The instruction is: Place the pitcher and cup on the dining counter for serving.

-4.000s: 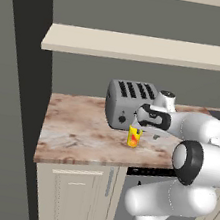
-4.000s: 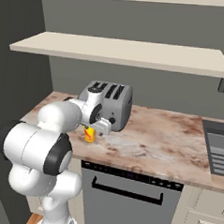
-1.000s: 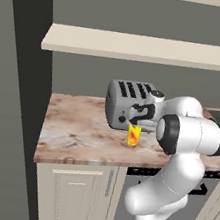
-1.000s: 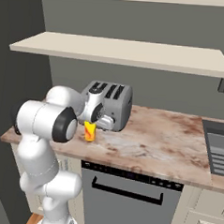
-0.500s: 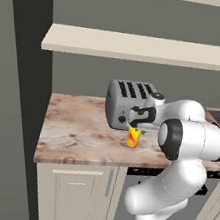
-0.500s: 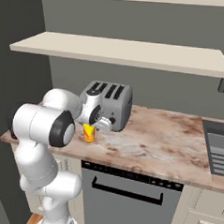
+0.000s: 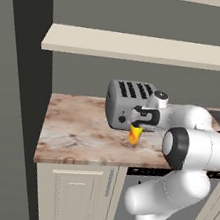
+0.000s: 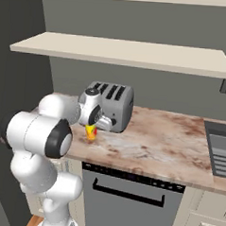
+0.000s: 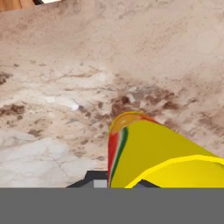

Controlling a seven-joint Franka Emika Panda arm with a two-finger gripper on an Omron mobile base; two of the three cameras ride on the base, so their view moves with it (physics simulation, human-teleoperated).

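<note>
The cup (image 7: 134, 135) is clamped in the gripper (image 7: 136, 128) beside the toaster (image 7: 128, 103), so lifting and carriage to the dining counter are called for.

Behind cup (image 7: 135, 134): toaster (image 7: 128, 104) stands just beside, blocking.
Above: shelf (image 7: 142, 48) overhangs the worktop (image 7: 77, 137).
Left edge and front edge: bare marbled surface.

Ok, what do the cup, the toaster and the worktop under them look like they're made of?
The cup looks like glossy plastic or glazed ceramic: flat, opaque yellow with a red and green stripe; the render leaves it open. The toaster reads as brushed grey metal, with dark slots on top. The worktop looks like polished stone, with brown-beige marbled veining.
</note>
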